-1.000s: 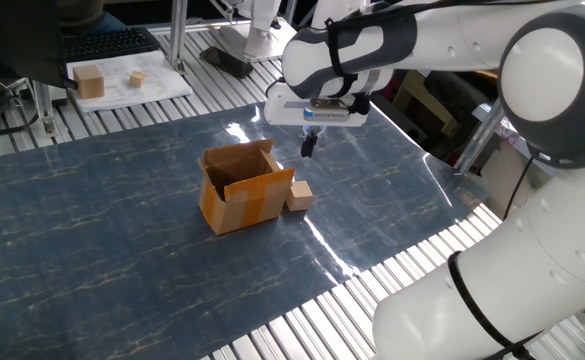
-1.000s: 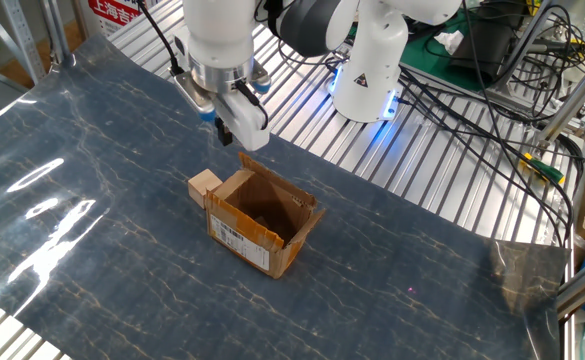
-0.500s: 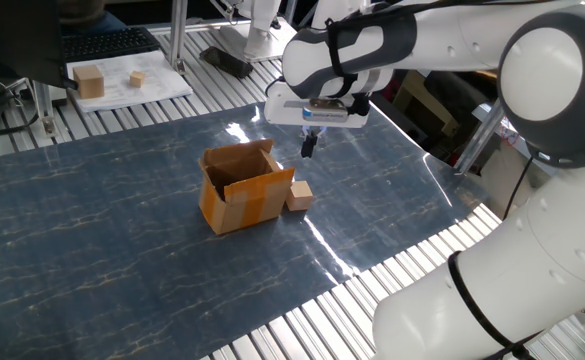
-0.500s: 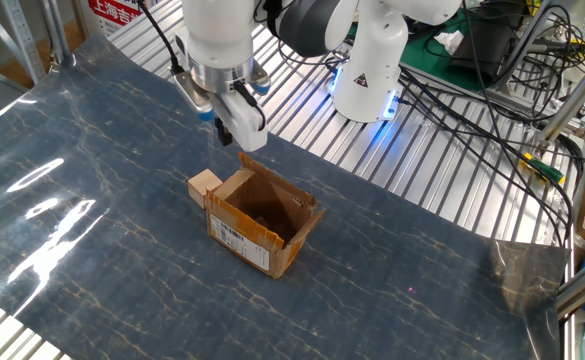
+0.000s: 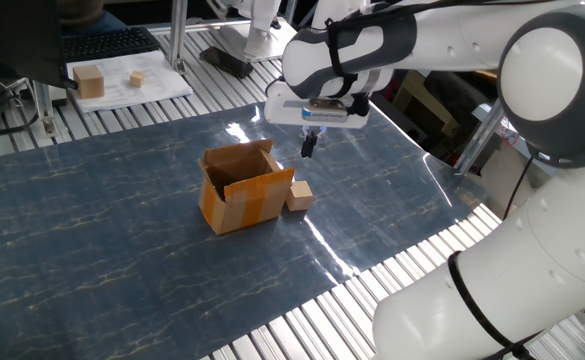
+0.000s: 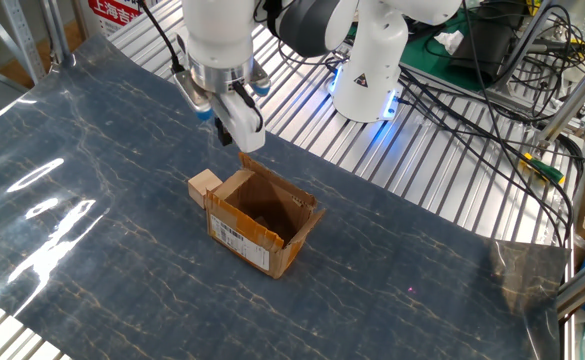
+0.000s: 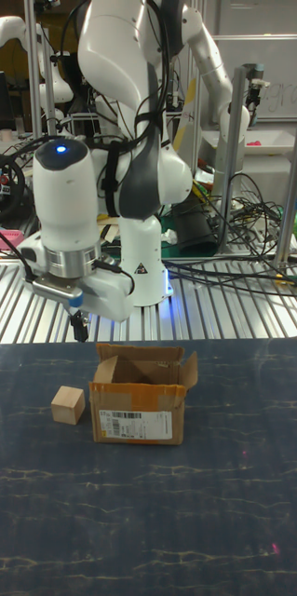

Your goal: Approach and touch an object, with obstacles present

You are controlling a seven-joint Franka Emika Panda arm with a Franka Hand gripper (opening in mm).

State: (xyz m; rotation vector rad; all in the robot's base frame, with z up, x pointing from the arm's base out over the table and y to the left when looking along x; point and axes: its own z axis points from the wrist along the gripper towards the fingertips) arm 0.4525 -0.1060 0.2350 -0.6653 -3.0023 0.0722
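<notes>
The object, a small pale wooden cube [image 5: 299,195] [image 6: 204,186] [image 7: 68,405], rests on the blue mat right beside the obstacle. That obstacle is an orange-brown cardboard box [image 5: 244,187] [image 6: 264,220] [image 7: 139,407] with its flaps standing up. My gripper [image 5: 309,148] [image 6: 234,133] [image 7: 79,328] hangs in the air above and a little behind the cube, near the box's back corner. It touches neither one. Its fingers point down, look pressed together and hold nothing.
Two more wooden blocks [image 5: 89,81] [image 5: 137,77] lie on a white sheet at the far left corner, beside a keyboard [image 5: 107,42]. The arm's base [image 6: 367,70] and a tangle of cables [image 6: 492,110] sit behind the mat on the slatted metal table [image 6: 422,190].
The gripper, the cube and the box have not moved.
</notes>
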